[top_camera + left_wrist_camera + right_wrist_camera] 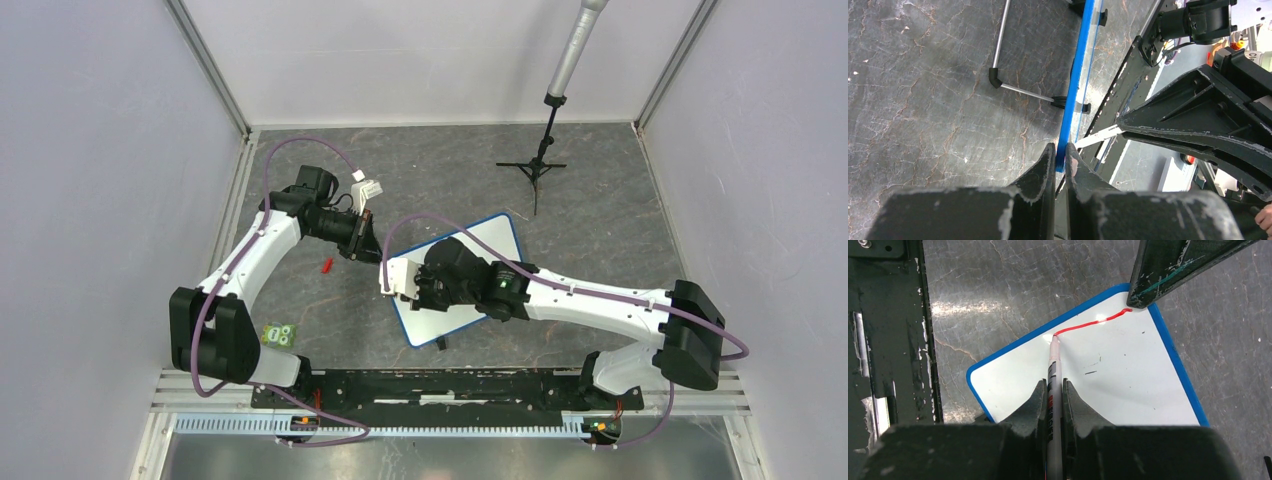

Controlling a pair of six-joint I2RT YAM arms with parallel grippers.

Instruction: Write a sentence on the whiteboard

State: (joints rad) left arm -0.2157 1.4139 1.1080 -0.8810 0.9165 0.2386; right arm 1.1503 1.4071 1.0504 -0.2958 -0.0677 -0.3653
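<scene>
Right wrist: my right claw (1053, 390) pinches the marker (1053, 367), tip on the whiteboard (1118, 385); my left claw (1060, 154) clamps its rim. Writing looks barely begun; next, drag steadily.

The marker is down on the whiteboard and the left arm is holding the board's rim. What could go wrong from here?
1. The left gripper pinches only the thin blue rim at one corner, so marker pressure might pivot or slip the whiteboard.
2. The marker in the right gripper has its tip close to the rim; the red line could run off the board.
</scene>
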